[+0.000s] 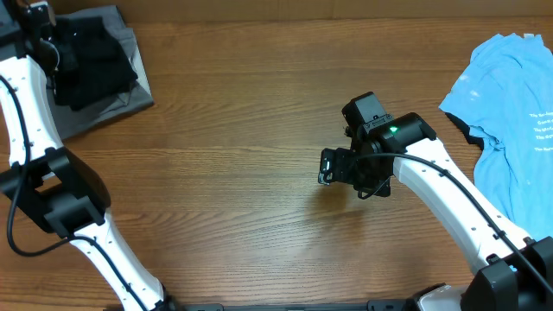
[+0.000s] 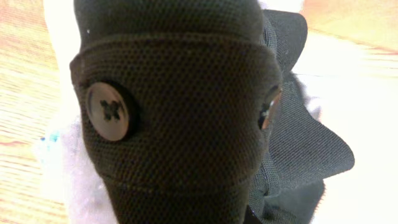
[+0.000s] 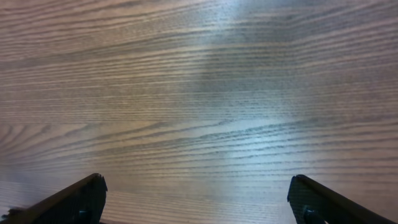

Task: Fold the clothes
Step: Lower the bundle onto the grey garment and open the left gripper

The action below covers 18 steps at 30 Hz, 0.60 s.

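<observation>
Black mesh garment (image 2: 180, 112), two dark buttons (image 2: 111, 111) on show, pressed right up against L wrist cam. On overhead: crumpled at far-left corner of table (image 1: 242, 130), atop a grey garment (image 1: 121, 99), left gripper (image 1: 39, 24) directly over it. Can't tell left jaw state: nothing of them in wrist view, black-on-black from above.

Right gripper (image 1: 328, 166) mid-table, fingers (image 3: 74, 199) wide apart, nothing between, bare wood below. Blue T-shirt (image 1: 505, 104) w/ white print (image 1: 543, 130) bunched at right edge, unfolded, well apart from both grippers.

Risks (judgement only):
- Blind L cam, so no check on the pinch. Poss. grab of two layers, or grey garment dragged along w/ the black one, being stacked and touching.
- Button under a fingertip: poss. slip, weak hold.
- Pile near table corner; wrong pull direction, cloth over the edge.
- Thin limp mesh: prob. sags and bunches on lift, hard to lay flat.

In the way: little. Open wood between the two piles. Right arm (image 1: 449, 199) lying across centre-right, only obstacle if spreading the black piece there. Blue T-shirt partly cut off by overhead frame.
</observation>
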Available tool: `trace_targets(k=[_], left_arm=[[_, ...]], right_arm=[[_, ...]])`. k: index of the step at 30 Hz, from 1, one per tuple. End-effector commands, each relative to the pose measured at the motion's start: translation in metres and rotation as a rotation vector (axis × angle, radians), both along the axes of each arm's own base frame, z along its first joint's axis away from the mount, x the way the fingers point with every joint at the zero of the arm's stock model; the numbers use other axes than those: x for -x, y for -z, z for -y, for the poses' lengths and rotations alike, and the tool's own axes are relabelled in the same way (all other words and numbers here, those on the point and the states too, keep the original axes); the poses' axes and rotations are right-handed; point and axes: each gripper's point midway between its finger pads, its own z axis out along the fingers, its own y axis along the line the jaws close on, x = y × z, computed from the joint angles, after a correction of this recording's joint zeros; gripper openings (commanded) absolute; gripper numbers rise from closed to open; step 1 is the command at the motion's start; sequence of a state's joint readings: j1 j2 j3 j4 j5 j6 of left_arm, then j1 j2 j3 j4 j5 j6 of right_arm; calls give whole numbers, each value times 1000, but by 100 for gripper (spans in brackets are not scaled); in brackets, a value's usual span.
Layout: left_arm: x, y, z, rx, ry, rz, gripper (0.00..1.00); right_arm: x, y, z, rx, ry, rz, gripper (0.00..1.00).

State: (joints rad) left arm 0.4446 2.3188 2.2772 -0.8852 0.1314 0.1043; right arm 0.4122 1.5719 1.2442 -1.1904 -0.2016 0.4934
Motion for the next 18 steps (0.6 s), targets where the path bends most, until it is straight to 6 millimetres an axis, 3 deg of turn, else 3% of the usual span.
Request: trace_targets(k=[1, 5, 9, 10, 12, 13, 17, 18], left_arm=[[-12, 28, -19, 2, -9, 8, 14], [-13, 45, -35, -3, -34, 6, 16], [-8, 54, -54, -57, -89, -21, 59], [-6, 52, -63, -97, -122, -28, 84], [-5, 48, -67, -114, -139, -27, 88], [-5, 43, -66, -111, -143, -17, 100], [-3, 13, -63, -65, -223, 45, 100], [-3, -3, -61, -37, -264, 85, 100]], right_arm=[[1, -2, 4, 15, 0, 1, 97], [3, -2, 4, 18, 0, -5, 98], [1, -2, 4, 16, 0, 0, 98], [2, -2, 4, 16, 0, -1, 98], [2, -2, 4, 17, 0, -3, 98], [2, -2, 4, 17, 0, -3, 98], [2, -2, 4, 16, 0, -2, 100], [2, -2, 4, 17, 0, -2, 100]])
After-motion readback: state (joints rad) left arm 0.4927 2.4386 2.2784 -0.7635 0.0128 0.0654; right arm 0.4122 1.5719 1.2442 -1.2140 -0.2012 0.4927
